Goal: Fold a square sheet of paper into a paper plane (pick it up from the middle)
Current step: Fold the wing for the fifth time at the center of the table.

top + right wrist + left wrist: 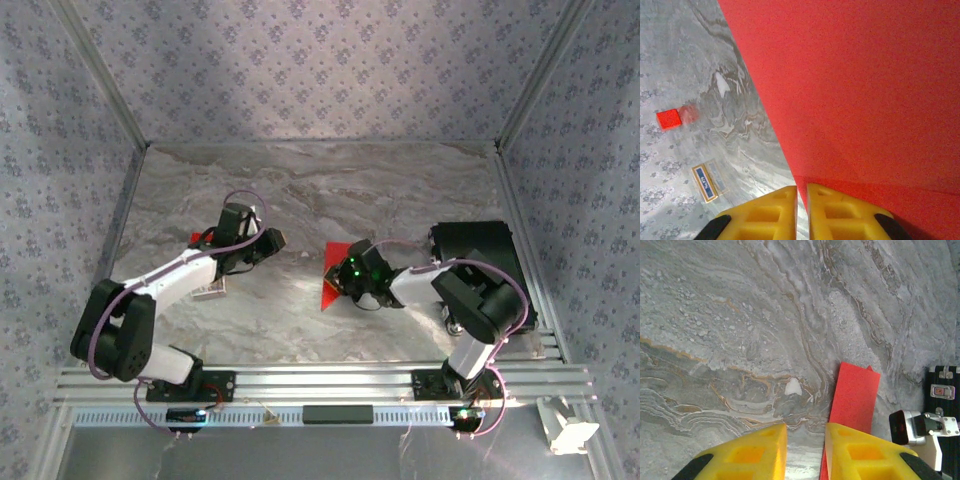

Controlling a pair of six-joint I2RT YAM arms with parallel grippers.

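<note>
Yellow fingers (840, 215) of the right tool (801, 192) sit lowest in the right wrist view, pressed almost together. The red sheet (865, 90) runs down into the slit between them, so I judge it pinched at its near edge. The sheet stands raised and tilted near the middle of the desk (740, 315), with a crease line just above the fingers.

Left tool (805, 435): fingers slightly apart, bare desk visible through the gap, nothing held. The sheet is ahead of it and to its right, not touching.

Risks (judgement):
- A single pinch on thin paper means the sheet may swivel, sag or slide out if the arm moves quickly.
- If the left tool comes in off-line, it could shove the free edge and buckle or tear it, spoiling the fold.
- The small red piece (668, 119) and printed card (705, 181) lie close by the left arm, where a low sweep could drag them.

Pose, top view: the left arm is doubled back at the elbow, its forearm reaching forward and right. The right arm is folded beside the black case (480, 250), its forearm reaching left toward centre.
</note>
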